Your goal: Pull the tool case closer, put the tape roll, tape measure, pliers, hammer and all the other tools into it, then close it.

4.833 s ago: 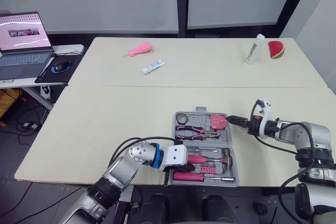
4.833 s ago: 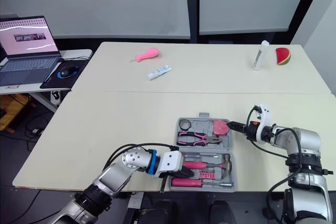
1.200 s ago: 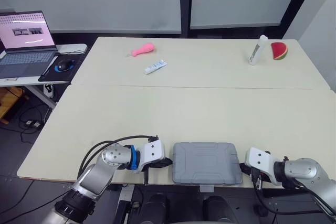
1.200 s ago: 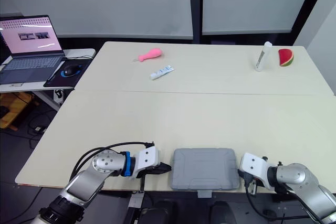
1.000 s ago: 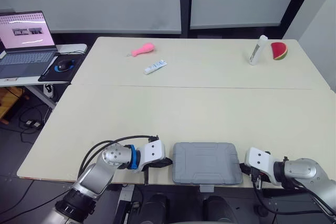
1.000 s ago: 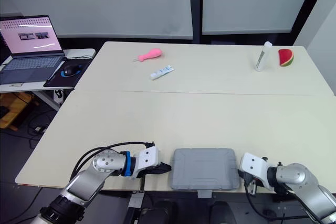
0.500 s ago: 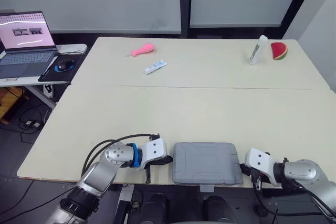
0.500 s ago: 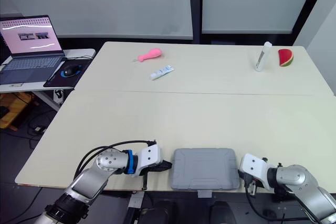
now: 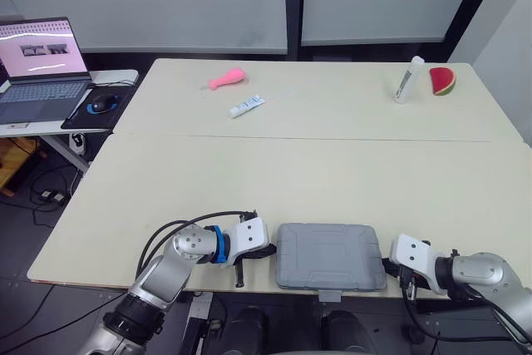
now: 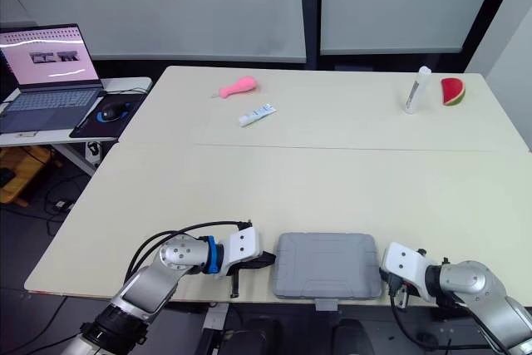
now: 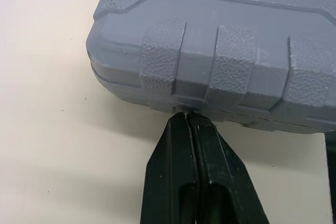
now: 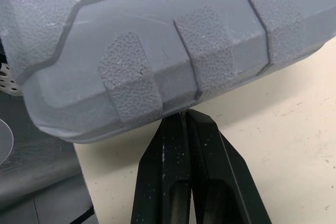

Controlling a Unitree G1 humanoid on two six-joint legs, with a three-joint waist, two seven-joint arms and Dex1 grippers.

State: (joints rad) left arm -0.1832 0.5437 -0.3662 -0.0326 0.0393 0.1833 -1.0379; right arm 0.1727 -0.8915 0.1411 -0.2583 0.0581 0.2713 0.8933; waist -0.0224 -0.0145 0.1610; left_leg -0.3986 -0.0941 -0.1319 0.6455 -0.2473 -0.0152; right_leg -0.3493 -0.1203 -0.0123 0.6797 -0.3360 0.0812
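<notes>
The grey tool case [image 9: 331, 253] lies closed and flat at the table's front edge, so the tools inside are hidden. My left gripper [image 9: 270, 250] is shut, and its tips touch the case's left side wall, just below the lid seam [image 11: 187, 116]. On the other side, my right gripper [image 9: 385, 267] is also shut, with its tips against the case's right side [image 12: 185, 114]. Neither gripper holds anything.
At the far side of the table lie a pink toy [image 9: 224, 79], a small white tube [image 9: 243, 106], a white bottle [image 9: 406, 79] and a watermelon slice [image 9: 439, 81]. A laptop [image 9: 37, 60] and mouse sit on a side table to the left.
The case, open with tools showing several seconds ago, is closed. Over the last second my left gripper moved slightly right against the case, which shifted a little right.
</notes>
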